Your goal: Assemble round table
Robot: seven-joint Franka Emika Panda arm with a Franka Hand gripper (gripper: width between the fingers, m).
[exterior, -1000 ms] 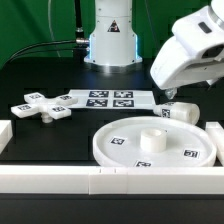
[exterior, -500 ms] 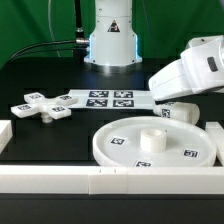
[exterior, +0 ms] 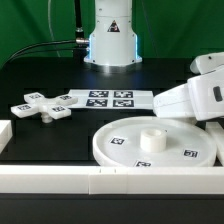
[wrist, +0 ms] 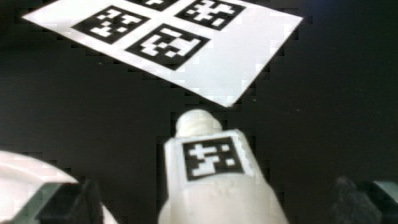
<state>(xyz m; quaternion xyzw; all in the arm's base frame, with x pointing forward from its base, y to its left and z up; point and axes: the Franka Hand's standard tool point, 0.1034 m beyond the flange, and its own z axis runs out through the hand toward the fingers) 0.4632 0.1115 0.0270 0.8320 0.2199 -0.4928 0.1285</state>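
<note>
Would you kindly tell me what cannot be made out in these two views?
Leg: hidden behind the arm in the exterior view.
Tool: only dark, blurred finger stubs at the wrist view's edge; only the white hand shows in the exterior view.
Disc: wrist view's edge cuts off nearly all.

A plain green backdrop [exterior: 30, 20] hangs behind the claw [wrist: 210, 205], beyond the matte black tabletop [exterior: 40, 75] that spreads beneath it. On the camera's side of the claw, long white border rails [exterior: 60, 180] edge the table.
</note>
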